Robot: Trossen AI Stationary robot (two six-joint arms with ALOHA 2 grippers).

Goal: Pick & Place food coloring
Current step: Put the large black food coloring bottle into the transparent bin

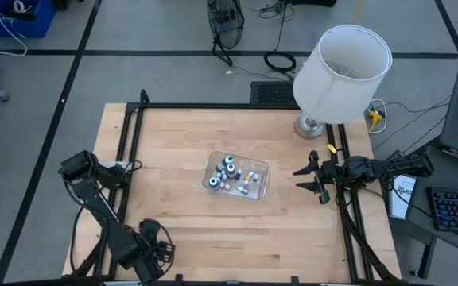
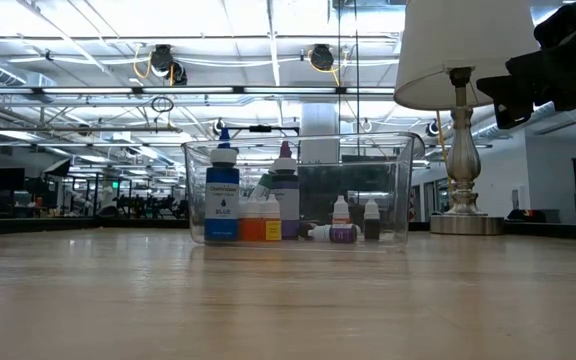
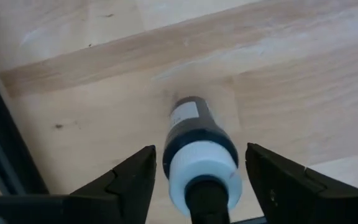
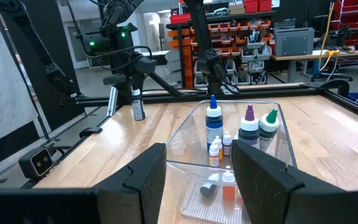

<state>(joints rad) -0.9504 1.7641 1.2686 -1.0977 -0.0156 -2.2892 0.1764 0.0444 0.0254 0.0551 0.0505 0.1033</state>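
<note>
A clear plastic tub [image 1: 260, 168] stands mid-table and holds several small food coloring bottles [image 1: 230, 171], some upright and some lying flat [image 2: 330, 233]. One more dark bottle with a white shoulder and dark cap [image 3: 197, 146] stands upright on the wood near the table's near-left corner. My left gripper [image 3: 199, 149] hangs over it, open, with one finger on each side and a gap to both. In the right wrist view this bottle [image 4: 138, 106] shows far off, beneath the left arm. My right gripper [image 1: 299, 179] is open, above the table's right side, pointing at the tub [image 4: 278, 134].
A table lamp with a white shade [image 1: 342, 63] stands at the far right corner on a metal base [image 2: 465, 222], close behind the right arm. A black frame rail [image 3: 5, 143] runs along the table edge beside the left gripper. Bare wood lies between tub and left gripper.
</note>
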